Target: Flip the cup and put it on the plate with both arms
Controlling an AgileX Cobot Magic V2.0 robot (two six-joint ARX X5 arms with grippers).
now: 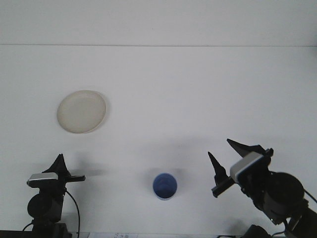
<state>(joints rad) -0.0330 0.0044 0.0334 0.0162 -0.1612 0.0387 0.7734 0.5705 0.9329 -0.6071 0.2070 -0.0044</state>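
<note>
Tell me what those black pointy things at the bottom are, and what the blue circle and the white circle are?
The black pointy things are a robot's two claws, called grippers. The picture is taken from a camera on the robot, looking forward over a white table. The left gripper sits at the bottom left corner. The right gripper sits at the bottom right, its fingers spread open. Neither one holds anything. The blue circle is a cup, standing with its open side up between the two arms. The white circle is a plate, farther away on the left. The robot's job is to put the cup on that plate, which is not yet done.
</note>
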